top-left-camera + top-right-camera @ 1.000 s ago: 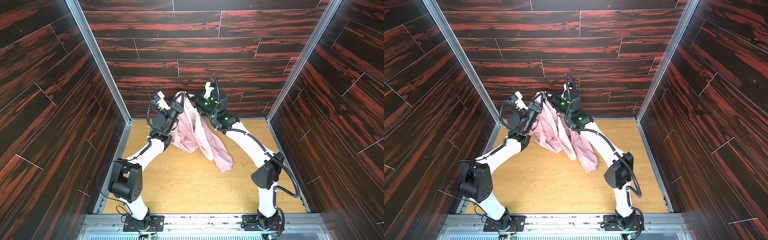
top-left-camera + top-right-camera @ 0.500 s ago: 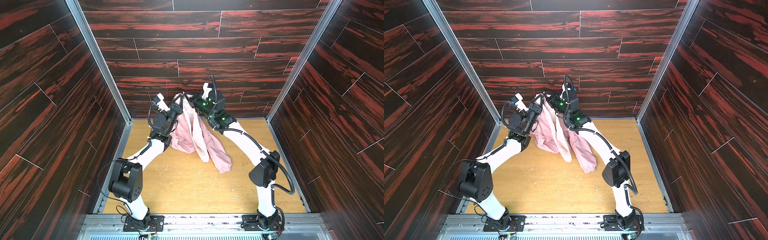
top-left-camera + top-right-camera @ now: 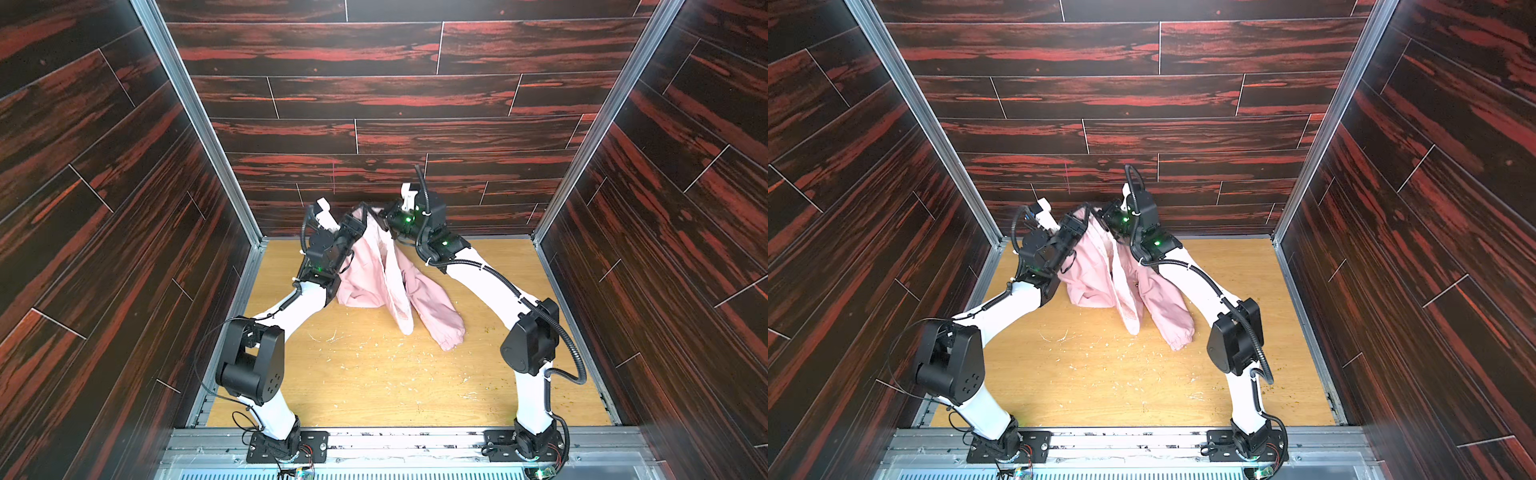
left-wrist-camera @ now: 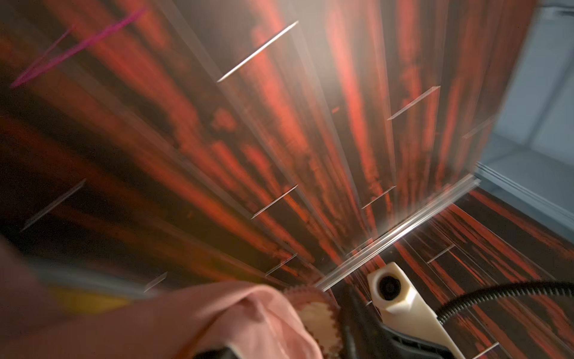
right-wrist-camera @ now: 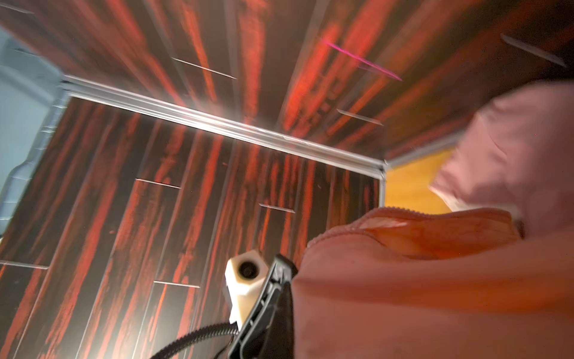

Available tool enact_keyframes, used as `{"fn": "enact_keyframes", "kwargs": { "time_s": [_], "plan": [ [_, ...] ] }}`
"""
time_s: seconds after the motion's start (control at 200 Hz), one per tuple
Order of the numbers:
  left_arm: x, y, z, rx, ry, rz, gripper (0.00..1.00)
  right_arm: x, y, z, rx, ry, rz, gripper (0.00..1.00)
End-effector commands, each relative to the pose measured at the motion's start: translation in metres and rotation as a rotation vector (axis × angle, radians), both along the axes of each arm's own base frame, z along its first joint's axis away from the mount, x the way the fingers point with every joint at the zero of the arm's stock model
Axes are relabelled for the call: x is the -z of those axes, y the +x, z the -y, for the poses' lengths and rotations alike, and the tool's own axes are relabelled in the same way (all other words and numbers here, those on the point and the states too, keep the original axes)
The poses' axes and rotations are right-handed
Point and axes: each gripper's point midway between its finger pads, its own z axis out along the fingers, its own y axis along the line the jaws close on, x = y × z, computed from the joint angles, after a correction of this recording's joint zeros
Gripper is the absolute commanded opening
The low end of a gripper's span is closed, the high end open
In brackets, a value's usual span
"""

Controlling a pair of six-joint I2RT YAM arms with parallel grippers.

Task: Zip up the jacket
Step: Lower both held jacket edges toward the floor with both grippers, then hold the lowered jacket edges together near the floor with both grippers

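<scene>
Only the wrist views resolve zipper teeth (image 4: 316, 314) on the jacket (image 4: 233, 320).

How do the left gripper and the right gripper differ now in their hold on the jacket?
The right gripper is shut on the top of the jacket; the left gripper is opening. The left gripper meets the jacket from the left, the right gripper from the right. Both are raised near the back wall.
</scene>
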Motion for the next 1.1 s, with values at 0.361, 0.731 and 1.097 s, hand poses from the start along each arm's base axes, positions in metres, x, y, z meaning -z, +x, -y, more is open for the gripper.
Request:
{"fn": "enact_keyframes", "kwargs": {
  "time_s": [0.361,0.731,1.097],
  "plan": [
    [0.043,-0.067,0.008,0.117,-0.052,-0.207,0.72,0.031,-0.057,-0.007,-0.228,-0.041,-0.118,0.0],
    [0.073,-0.093,-0.001,0.127,-0.135,-0.275,0.74,0.061,-0.068,0.006,-0.21,-0.09,-0.151,0.0],
    [0.067,-0.103,-0.005,0.133,-0.181,-0.251,0.67,0.071,-0.071,0.006,-0.205,-0.098,-0.166,0.0]
  ]
}}
